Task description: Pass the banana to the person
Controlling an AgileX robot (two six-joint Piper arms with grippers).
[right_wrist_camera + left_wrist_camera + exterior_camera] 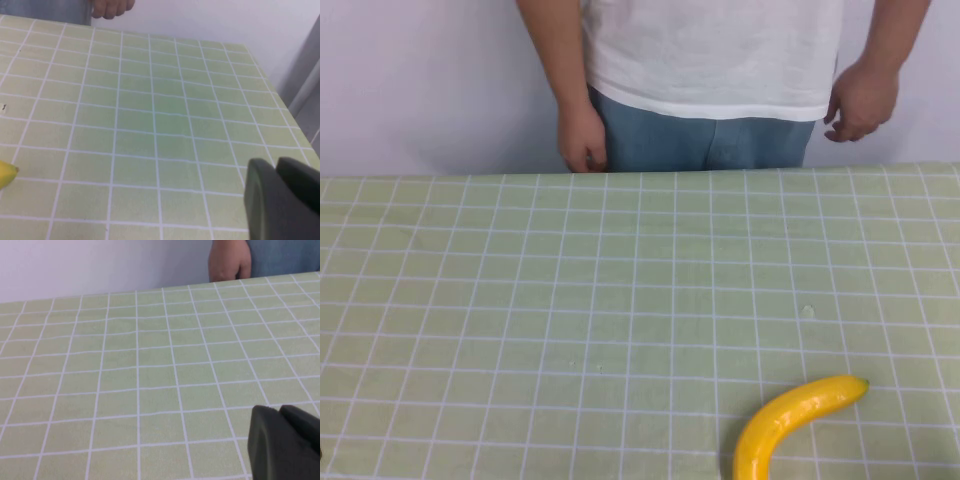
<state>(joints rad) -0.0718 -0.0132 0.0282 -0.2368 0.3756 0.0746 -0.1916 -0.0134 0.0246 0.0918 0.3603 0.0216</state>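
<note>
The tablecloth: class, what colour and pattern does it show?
Pale green tablecloth with a white grid of squares, clearest in the high view.

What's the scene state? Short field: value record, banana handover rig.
banana: banana lying on the table, near edge, robot's right side; untouched
person: person standing behind the far edge, both hands hanging down, not reaching
table: table covered with a green checked cloth
left gripper: left gripper seen only in the left wrist view, above bare cloth, holding nothing visible
right gripper: right gripper seen only in the right wrist view, above the cloth, apart from the banana
handover: not started
</note>
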